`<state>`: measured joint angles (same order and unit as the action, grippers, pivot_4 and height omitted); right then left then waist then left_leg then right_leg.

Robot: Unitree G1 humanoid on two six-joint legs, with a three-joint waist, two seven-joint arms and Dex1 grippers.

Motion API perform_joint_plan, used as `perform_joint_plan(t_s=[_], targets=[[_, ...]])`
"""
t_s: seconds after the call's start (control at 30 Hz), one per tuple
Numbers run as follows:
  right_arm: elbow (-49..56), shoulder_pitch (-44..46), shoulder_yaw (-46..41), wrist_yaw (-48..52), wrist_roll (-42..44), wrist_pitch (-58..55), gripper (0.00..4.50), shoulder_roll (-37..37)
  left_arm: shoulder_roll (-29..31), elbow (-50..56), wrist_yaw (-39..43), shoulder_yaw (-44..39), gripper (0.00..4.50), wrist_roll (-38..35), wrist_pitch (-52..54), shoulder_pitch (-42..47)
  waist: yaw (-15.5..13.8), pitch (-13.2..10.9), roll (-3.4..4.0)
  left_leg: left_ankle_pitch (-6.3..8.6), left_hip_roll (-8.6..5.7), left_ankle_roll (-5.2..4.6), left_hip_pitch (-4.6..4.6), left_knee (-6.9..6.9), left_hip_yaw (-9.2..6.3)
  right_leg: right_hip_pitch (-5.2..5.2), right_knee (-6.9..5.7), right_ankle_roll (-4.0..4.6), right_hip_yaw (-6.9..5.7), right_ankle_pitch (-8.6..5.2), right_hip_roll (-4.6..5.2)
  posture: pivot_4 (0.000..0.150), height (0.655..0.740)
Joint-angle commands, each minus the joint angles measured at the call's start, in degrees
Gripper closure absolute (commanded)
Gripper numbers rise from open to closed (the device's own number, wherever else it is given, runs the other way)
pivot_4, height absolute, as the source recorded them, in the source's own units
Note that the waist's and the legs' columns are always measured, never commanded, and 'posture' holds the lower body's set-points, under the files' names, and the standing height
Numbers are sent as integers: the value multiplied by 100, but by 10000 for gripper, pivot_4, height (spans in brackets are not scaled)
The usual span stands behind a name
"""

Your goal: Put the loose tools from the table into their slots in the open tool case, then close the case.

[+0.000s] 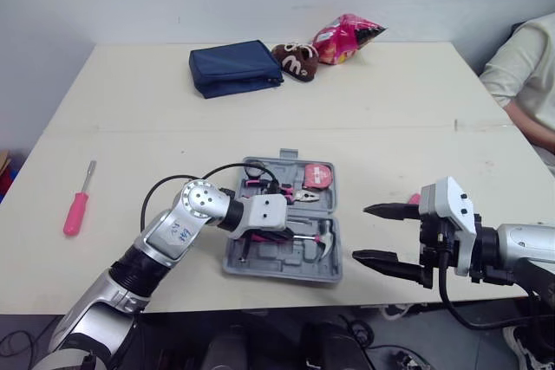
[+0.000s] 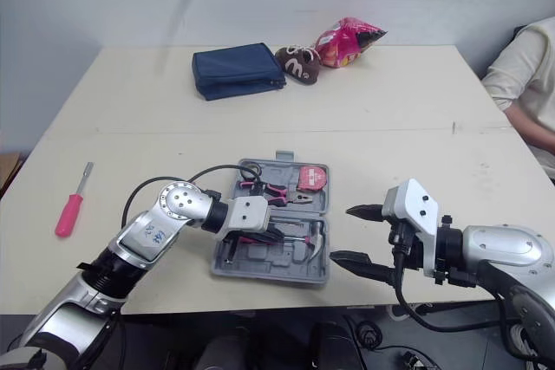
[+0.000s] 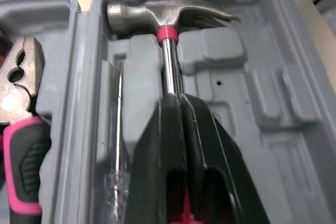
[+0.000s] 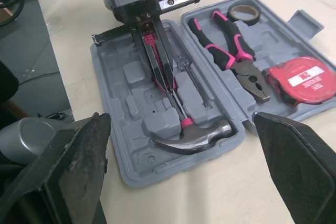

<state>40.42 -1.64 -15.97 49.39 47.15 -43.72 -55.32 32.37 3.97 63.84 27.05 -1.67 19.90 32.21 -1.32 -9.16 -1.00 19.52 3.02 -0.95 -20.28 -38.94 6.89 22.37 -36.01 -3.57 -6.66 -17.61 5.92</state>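
The grey tool case (image 1: 290, 268) lies open on the desk (image 1: 390, 110), close to the near edge, with its two halves flat; the lid is not closed. The left tool (image 3: 178, 103) reaches down into the nearer half of the case; its two black fingers are drawn together, almost touching, and they are over the chrome shaft of the hammer (image 4: 195, 136) just below the pink collar. The hammer lies along its moulded recess with the steel head toward the robot's right side; whether it sits fully down in the slot, I cannot tell. Just beside the shaft, in the same half, lies a thin metal screwdriver with a clear handle (image 3: 119, 114).

In the farther half of the case the pliers with pink and black handles (image 4: 236, 59) lie in their slot; next to them, on the robot's right, is the red tape measure (image 4: 302, 80), and a roll of dark tape (image 4: 243, 11) is at the handle end of the pliers.

The right tool (image 1: 360, 232) hangs over the desk just to the right of the case; its fingers are spread wide apart and they hold nothing.

One screwdriver with a pink handle (image 1: 78, 205) is loose on the desk, well apart from the case, on the robot's left. At the far side of the desk are a dark blue pouch (image 1: 234, 67), a brown plush shoe and a pink snack bag (image 1: 347, 38); a person's sleeve (image 1: 525, 67) shows at the right edge.
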Motion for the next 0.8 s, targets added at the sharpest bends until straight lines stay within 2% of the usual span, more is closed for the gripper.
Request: perform_joint_plan(t_s=[0.03, 0.1, 0.2, 0.23, 0.33, 0.4, 0.53, 0.57, 0.73, 0.8], targets=[[221, -94, -82, -84, 25, 102, 0, 92, 144, -351, 6, 347, 44259, 331, 608, -331, 5, 22, 10, 3, 2, 3, 0, 0, 1, 1, 1, 1, 1, -1, -1, 1500, 7400], [289, -199, -136, -125, 39, 97, 0, 129, 127, -193, 70, 131, 44259, 39, 701, -376, 6, 27, 15, 5, 3, 5, 0, 2, 2, 1, 2, 3, 2, -2, -1, 1500, 7400], [302, -332, -224, -150, -39, 146, 0, 141, 70, 285, 114, -582, 44259, -772, 939, -628, 59, 27, 17, 6, 10, 7, -3, 3, 9, 9, 0, 6, 3, -4, -5, 1500, 7400], [267, -356, -288, -162, -65, 158, 0, 134, 50, 564, 84, -989, 41967, -1177, 1143, -786, 81, 24, 19, 7, 17, 12, -4, 3, 11, 11, 1, 9, 3, -6, -11, 1500, 7400], [117, -410, -592, -144, -38, 152, 0, 109, 159, 1398, -77, -2108, 31827, -2244, 1896, -1307, 128, -16, 21, 5, 25, 23, -14, 1, 10, 23, -2, 14, 1, -9, -16, 1500, 7400], [-45, -489, -903, -94, -28, 170, 0, 121, 199, 1939, -462, -2980, 22001, -2781, 2380, -1783, 135, -30, 16, -3, 26, 37, -24, -1, 6, 31, -6, 13, 1, -8, -17, 1500, 7400], [-667, -585, -1394, -10, -184, 263, 0, 124, 52, 2606, -1604, -4776, 2871, -3334, 3111, -2786, 131, -40, 19, -4, 27, 39, -22, 0, 3, 24, 1, 13, 1, -8, -15, 1500, 7400], [-972, -601, -1500, 117, -237, 298, 0, 75, -10, 2716, -1833, -5452, 678, -3328, 3134, -3267, 131, -40, 20, -2, 26, 36, -22, 0, 3, 24, 3, 12, 1, -8, -15, 1500, 7400], [-2463, -431, -1660, 716, -778, 756, 0, -331, -327, 2551, -2552, -7935, 678, -3577, 2948, -4698, 150, -71, 6, 17, 28, 24, -17, 0, 17, 25, 9, 13, 5, -8, -16, 1500, 7400], [-3060, -227, -1638, 871, -918, 920, 0, -452, -339, 2303, -2560, -8544, 678, -3630, 2754, -5118, 144, -73, 7, 25, 28, 17, -15, -3, 17, 26, 9, 15, 4, -10, -14, 1500, 7400]])
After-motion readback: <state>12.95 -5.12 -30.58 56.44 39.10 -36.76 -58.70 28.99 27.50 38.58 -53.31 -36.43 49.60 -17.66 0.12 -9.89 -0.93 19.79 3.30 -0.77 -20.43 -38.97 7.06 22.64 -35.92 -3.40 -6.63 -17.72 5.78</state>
